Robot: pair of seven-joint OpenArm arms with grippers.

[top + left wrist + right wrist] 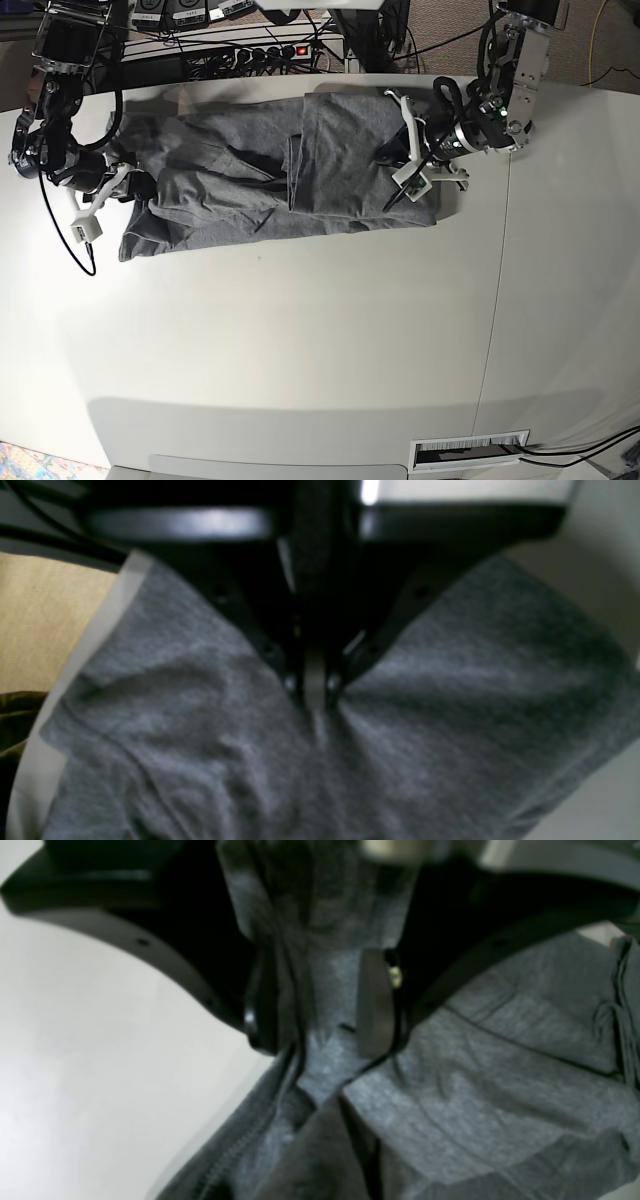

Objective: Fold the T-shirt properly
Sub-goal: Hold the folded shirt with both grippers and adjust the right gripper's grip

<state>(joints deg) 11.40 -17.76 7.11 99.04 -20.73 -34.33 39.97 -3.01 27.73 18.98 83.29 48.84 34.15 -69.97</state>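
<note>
The heather-grey T-shirt (250, 180) lies crumpled across the far part of the white table (300, 340), with one part folded over near its middle. My left gripper (315, 705) is shut on a pinch of the cloth (200, 720) at the shirt's right end (398, 192). At the shirt's left end is my right gripper (320, 1050) (135, 185). Its jaws stand apart, with a bunched fold of the shirt (450, 1090) running up between the fingers (375, 1010). The fold rests against the left finger and is clear of the right pad.
A power strip (270, 52) and cables lie behind the table's far edge. A seam (500, 300) runs down the table on the right. A slot with a label (470, 452) sits at the front edge. Beige floor (45, 615) shows past the table edge.
</note>
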